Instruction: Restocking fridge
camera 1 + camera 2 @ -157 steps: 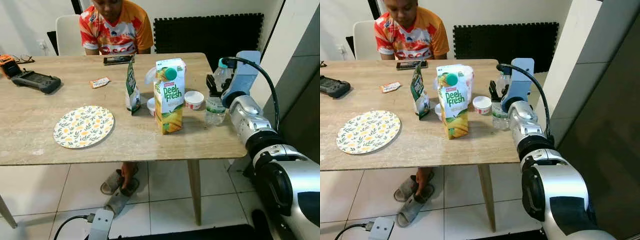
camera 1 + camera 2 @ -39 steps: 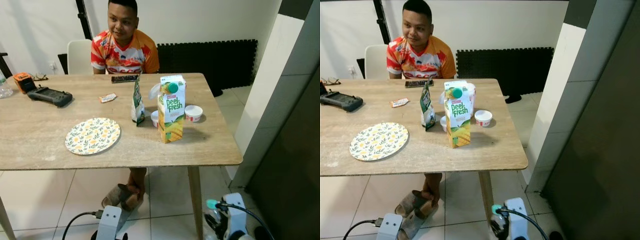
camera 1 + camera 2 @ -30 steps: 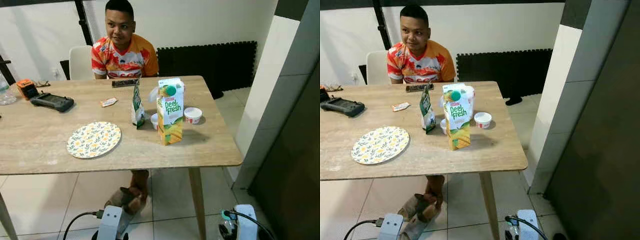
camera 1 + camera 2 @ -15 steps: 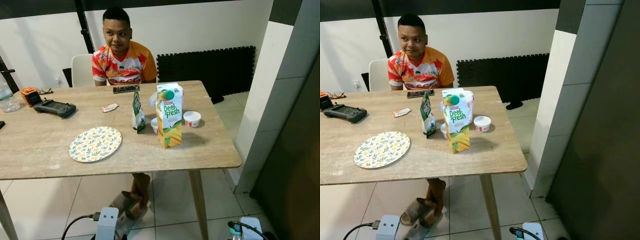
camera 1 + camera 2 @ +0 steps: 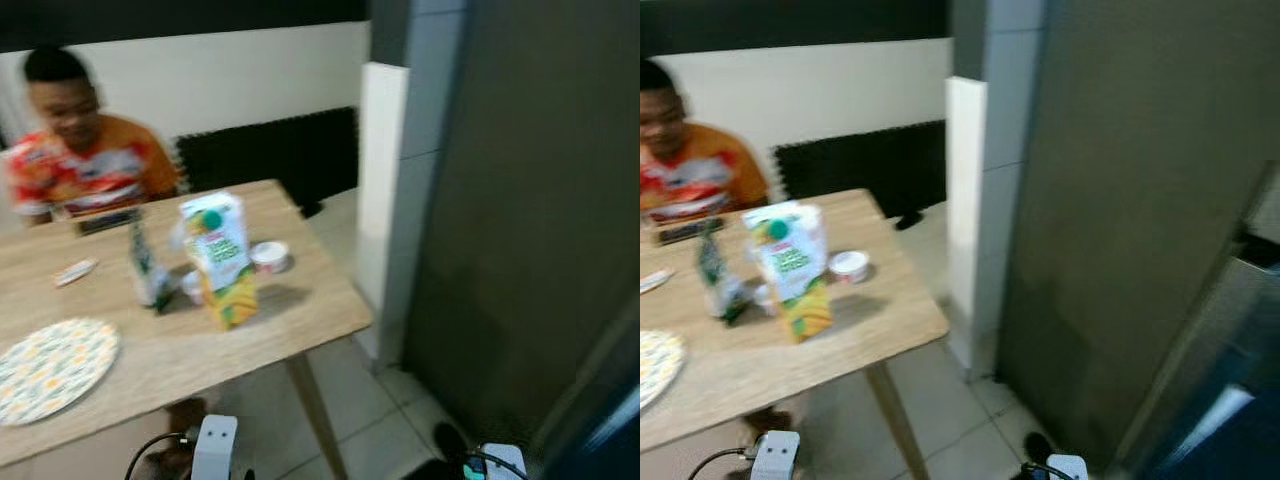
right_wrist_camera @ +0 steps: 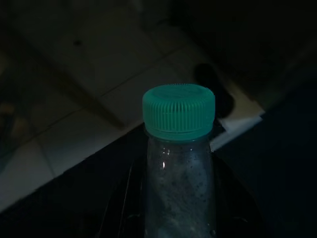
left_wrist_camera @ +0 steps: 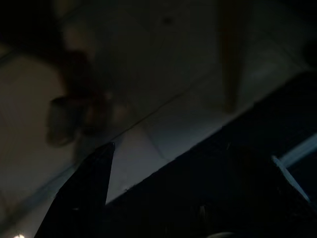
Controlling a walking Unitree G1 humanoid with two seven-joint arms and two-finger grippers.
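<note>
Bottle: a clear plastic water bottle [image 6: 179,183] with a ribbed green cap [image 6: 179,111], droplets on the inside of its neck; upright in the right wrist view.
Bottle position: low at the robot's right side, over the pale tiled floor [image 6: 99,59], well apart from the surface.
Right end effector: [image 6: 173,218] closed around the water bottle; its dark fingers flank the bottle's body below the neck.
Left end effector: [image 7: 163,198] hangs idle in the shade over the floor; one black finger [image 7: 84,193] can be made out, but whether the pair is open or closed cannot be told.
Surface: wooden [image 5: 300,310], carrying a juice carton [image 5: 222,257], a small white tub [image 5: 268,256], a green pouch [image 5: 148,268] and a patterned plate [image 5: 50,368]; a person in an orange shirt [image 5: 80,165] sits behind it.
Right of the surface: a white pillar [image 5: 385,200], then a large dark panel [image 5: 530,200].
Change: the head views have swung toward the robot's right since half a second ago, so the surface now sits at the left and the dark panel takes up much more of the picture; the views are now blurred. The things on the surface keep their arrangement.
</note>
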